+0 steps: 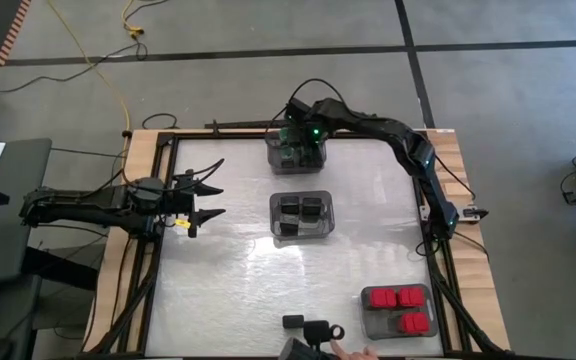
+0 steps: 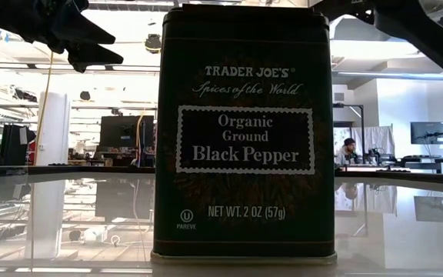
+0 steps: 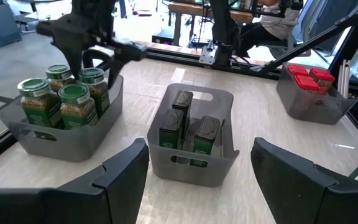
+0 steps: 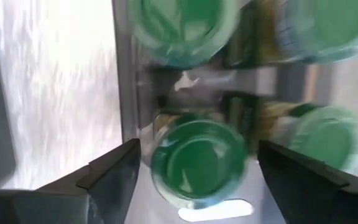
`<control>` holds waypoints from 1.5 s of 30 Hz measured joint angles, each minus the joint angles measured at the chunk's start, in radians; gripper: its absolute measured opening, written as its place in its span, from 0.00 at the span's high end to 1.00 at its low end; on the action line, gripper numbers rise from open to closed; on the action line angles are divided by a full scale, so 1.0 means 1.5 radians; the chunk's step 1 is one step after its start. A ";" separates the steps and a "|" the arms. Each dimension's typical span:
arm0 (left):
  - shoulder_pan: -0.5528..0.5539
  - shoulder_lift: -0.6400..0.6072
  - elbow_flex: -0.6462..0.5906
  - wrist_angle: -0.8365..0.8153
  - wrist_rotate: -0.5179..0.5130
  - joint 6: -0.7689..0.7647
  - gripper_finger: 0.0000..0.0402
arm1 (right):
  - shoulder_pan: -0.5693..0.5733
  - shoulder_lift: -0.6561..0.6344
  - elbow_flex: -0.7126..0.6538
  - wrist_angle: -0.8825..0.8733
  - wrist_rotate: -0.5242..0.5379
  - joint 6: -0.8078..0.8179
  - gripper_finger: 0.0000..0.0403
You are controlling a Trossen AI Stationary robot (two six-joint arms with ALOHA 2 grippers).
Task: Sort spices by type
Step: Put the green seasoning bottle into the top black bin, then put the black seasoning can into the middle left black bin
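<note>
**Right gripper open over the green-capped jars, left gripper waiting**

The right gripper [image 1: 301,140] hangs over the grey bin [image 1: 297,166] at the 12 o'clock side of the table [image 1: 228,290]. In the right wrist view its two fingers [image 4: 110,168] stand wide apart, and one green-capped jar [image 4: 199,158] sits below, between them. The fingers do not press on the jar and hold nothing. Four green-capped jars [image 3: 64,93] stand upright in this bin, caps pointing up, so their long axis is vertical.

The left gripper [image 1: 208,200] is at the 9 o'clock side of the table, above the surface, pointing toward 3 o'clock. Its jaws are partly spread and empty; nothing is between them.

In the middle of the table is a second grey bin [image 1: 303,233] with black tins [image 3: 185,124] inside. They stand upright, tops up, close beside each other. At about 5 o'clock a third bin [image 1: 368,318] holds three red-capped jars [image 1: 398,308], also upright, seen from above as red squares.

One more black tin [image 2: 244,131] stands alone at the 6 o'clock edge, very near to the low camera. It is upright with its long axis vertical, and its label reads "Organic Ground Black Pepper". A person's hand [image 1: 353,352] shows just beside it at the edge of the high view.
</note>
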 joint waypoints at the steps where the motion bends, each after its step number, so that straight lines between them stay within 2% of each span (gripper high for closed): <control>1: 0.000 0.000 0.000 0.000 0.000 0.000 0.33 | 0.000 -0.001 0.009 0.000 0.000 0.003 0.13; 10: 0.000 0.004 0.000 -0.001 0.000 -0.003 0.33 | -0.005 -0.035 0.104 -0.080 0.003 0.052 0.13; 13: 0.000 0.011 0.000 -0.001 0.002 -0.004 0.33 | -0.006 -0.070 0.110 -0.085 0.003 0.142 0.13; 17: 0.000 0.024 0.000 -0.002 0.002 -0.004 0.33 | -0.010 -0.122 0.110 -0.090 0.002 0.332 0.13; 25: 0.000 0.045 0.000 -0.002 0.002 -0.005 0.33 | 0.026 -0.248 0.075 -0.134 0.003 0.529 0.13; 32: 0.000 0.051 0.000 -0.001 0.001 -0.005 0.33 | 0.142 -0.351 -0.030 -0.156 0.087 0.689 0.13; 39: 0.000 0.051 0.000 0.000 0.000 -0.007 0.33 | 0.317 -0.425 -0.168 -0.150 0.164 0.900 0.13; 45: 0.000 0.051 0.000 -0.001 0.000 -0.005 0.33 | 0.484 -0.432 -0.232 -0.113 0.229 1.032 0.13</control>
